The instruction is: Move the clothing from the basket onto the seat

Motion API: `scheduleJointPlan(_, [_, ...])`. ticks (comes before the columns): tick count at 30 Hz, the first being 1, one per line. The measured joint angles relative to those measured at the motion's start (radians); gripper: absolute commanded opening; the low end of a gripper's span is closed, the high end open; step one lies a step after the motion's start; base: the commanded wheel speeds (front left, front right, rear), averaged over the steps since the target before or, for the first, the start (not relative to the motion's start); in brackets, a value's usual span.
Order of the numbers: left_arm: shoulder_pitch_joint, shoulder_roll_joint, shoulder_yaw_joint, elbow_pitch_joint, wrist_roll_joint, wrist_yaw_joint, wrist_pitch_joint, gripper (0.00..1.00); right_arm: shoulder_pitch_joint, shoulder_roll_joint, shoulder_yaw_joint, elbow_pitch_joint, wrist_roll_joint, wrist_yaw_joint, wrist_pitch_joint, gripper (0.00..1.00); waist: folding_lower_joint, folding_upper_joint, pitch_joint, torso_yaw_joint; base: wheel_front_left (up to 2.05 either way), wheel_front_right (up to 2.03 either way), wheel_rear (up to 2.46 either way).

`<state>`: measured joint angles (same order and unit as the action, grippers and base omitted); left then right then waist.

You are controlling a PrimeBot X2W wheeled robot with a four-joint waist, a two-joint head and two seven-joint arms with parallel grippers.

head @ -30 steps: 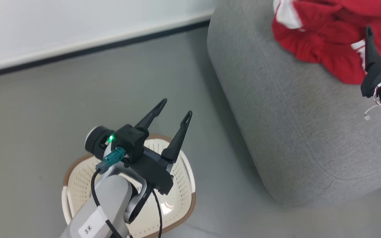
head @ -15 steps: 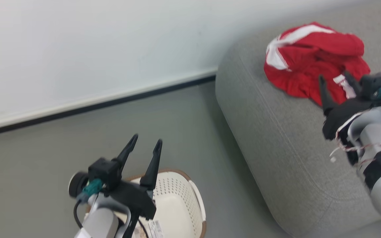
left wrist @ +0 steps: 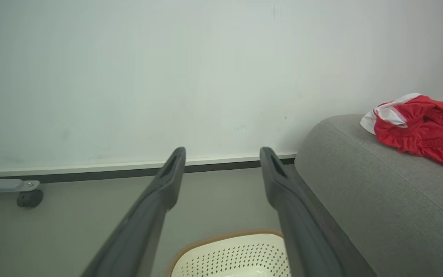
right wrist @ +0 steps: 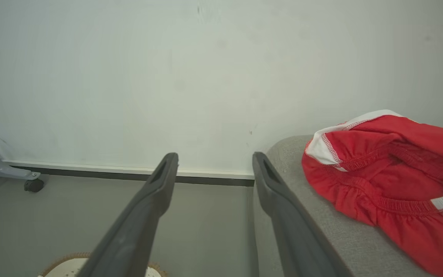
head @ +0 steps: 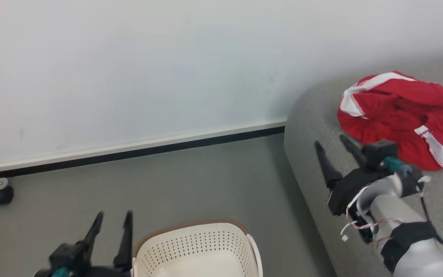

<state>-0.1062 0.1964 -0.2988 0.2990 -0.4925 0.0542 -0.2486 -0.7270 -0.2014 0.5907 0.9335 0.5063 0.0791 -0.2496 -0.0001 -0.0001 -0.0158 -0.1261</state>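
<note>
Clothing (head: 398, 115) lies in a red heap on the seat (head: 310, 130) at the right of the frame, while the basket (head: 190, 242) at the bottom centre looks bare inside as far as it shows, so the move seems done. Both the left pincer (head: 114, 213), lower left, and the right pincer (head: 329, 140), near the heap, stand open and hold nothing.

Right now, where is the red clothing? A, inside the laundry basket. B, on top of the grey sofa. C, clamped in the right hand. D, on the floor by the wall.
B: the red clothing lies bunched on the sofa, the part of the basket in view holds none of it, and the right hand is open and holds nothing.
</note>
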Motion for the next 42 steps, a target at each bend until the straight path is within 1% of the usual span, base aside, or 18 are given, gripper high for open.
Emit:
scheduleJointPlan(2, [0.049, 0.021, 0.027, -0.022, -0.003, 0.014, 0.000, 1.00, 0.029, 0.014, 0.003, -0.029, -0.007, -0.001, 0.000, 1.00, -0.0001, 0.0000, -0.012, 0.009, 0.00, 0.00, 0.00])
scheduleJointPlan(8, [0.152, 0.054, 0.104, -0.088, -0.007, 0.037, -0.001, 1.00, 0.136, 0.012, -0.018, -0.124, -0.007, -0.034, 0.000, 1.00, 0.0000, 0.0000, -0.026, 0.031, 0.00, 0.00, 0.00])
scheduleJointPlan(15, [0.256, 0.056, 0.173, -0.164, -0.006, 0.054, -0.001, 1.00, 0.279, 0.011, -0.046, -0.258, -0.010, -0.084, 0.000, 1.00, 0.0001, 0.0002, -0.032, 0.046, 0.00, 0.00, 0.00])
scheduleJointPlan(22, [0.329, 0.031, 0.211, -0.244, 0.012, 0.061, -0.001, 1.00, 0.400, 0.007, -0.062, -0.417, -0.041, -0.141, 0.000, 1.00, 0.0001, 0.0002, -0.034, 0.046, 0.00, 0.00, 0.00])
scheduleJointPlan(24, [0.345, 0.022, 0.221, -0.259, 0.022, 0.062, -0.001, 1.00, 0.437, 0.007, -0.062, -0.462, -0.054, -0.144, 0.000, 1.00, 0.0001, 0.0002, -0.034, 0.046, 0.00, 0.00, 0.00])
scheduleJointPlan(30, [0.403, 0.003, 0.252, -0.312, 0.056, 0.069, -0.001, 1.00, 0.526, 0.005, -0.073, -0.603, -0.081, -0.173, 0.000, 1.00, 0.0001, 0.0002, -0.028, 0.045, 0.00, 0.00, 0.00])
scheduleJointPlan(33, [0.410, -0.006, 0.269, -0.325, 0.064, 0.069, -0.001, 1.00, 0.559, 0.002, -0.088, -0.663, -0.092, -0.181, 0.000, 1.00, 0.0001, 0.0002, -0.024, 0.043, 0.00, 0.00, 0.00])
scheduleJointPlan(37, [0.422, -0.012, 0.294, -0.342, 0.072, 0.069, -0.001, 1.00, 0.598, 0.000, -0.110, -0.714, -0.107, -0.187, -0.003, 1.00, 0.0001, 0.0001, -0.018, 0.040, 0.00, 0.00, 0.00])
scheduleJointPlan(38, [0.422, -0.014, 0.296, -0.345, 0.073, 0.069, -0.001, 1.00, 0.606, -0.002, -0.116, -0.724, -0.112, -0.193, -0.003, 1.00, 0.0001, 0.0002, -0.016, 0.040, 0.00, 0.00, 0.00])
scheduleJointPlan(42, [0.422, -0.026, 0.308, -0.358, 0.084, 0.069, -0.001, 1.00, 0.624, -0.009, -0.139, -0.761, -0.123, -0.195, -0.004, 1.00, 0.0001, 0.0002, -0.011, 0.038, 0.00, 0.00, 0.00])
